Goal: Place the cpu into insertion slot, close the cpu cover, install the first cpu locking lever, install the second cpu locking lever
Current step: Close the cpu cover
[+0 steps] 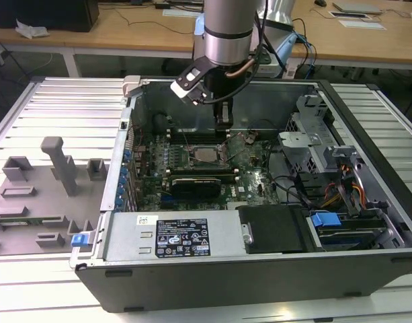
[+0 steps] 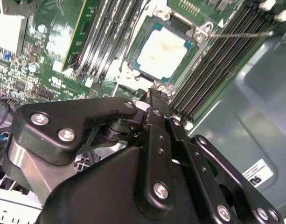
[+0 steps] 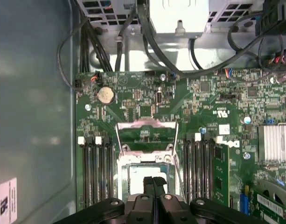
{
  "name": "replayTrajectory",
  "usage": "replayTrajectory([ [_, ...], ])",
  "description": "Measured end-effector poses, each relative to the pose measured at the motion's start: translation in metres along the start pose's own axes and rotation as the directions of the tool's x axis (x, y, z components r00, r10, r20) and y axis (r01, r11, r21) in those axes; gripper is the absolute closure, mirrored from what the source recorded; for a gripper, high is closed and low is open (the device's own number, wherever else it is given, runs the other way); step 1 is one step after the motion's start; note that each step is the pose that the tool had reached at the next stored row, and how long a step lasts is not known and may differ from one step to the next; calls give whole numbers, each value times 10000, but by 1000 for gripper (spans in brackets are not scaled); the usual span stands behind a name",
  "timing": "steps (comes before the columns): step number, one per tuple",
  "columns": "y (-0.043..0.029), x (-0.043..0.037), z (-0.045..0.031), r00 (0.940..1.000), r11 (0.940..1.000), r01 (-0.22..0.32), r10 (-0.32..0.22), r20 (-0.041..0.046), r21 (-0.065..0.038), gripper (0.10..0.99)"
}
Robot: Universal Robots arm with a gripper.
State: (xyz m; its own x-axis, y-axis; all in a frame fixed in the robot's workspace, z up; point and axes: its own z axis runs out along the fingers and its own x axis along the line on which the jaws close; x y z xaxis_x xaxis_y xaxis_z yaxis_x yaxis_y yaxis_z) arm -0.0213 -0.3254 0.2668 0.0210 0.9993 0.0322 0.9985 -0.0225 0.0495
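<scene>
An open computer case (image 1: 259, 276) lies on the slatted metal surface (image 1: 58, 101), its green board (image 3: 133, 93) facing up. The board carries a coin battery (image 3: 105, 94), long black memory slots (image 3: 96, 172), a finned heatsink (image 3: 275, 142) and a long black card (image 1: 199, 183). Coloured cables (image 1: 350, 185) bunch at the case's edge on the exterior view's right. A grey fixture tray (image 1: 31, 202) sits at the surface's edge on the exterior view's left, and wooden desks (image 1: 125, 30) stand beyond.
</scene>
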Motion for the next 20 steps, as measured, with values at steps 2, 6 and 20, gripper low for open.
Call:
replayTrajectory([
  [2, 48, 0, 3, 10000, 10000, 2, -2, 0, 0, 980],
  [6, 206, 1, 10, 10000, 10000, 0, 0, 0, 1, 980],
  [20, 701, 10, 51, 10000, 10000, 1, -1, 0, 2, 980],
])
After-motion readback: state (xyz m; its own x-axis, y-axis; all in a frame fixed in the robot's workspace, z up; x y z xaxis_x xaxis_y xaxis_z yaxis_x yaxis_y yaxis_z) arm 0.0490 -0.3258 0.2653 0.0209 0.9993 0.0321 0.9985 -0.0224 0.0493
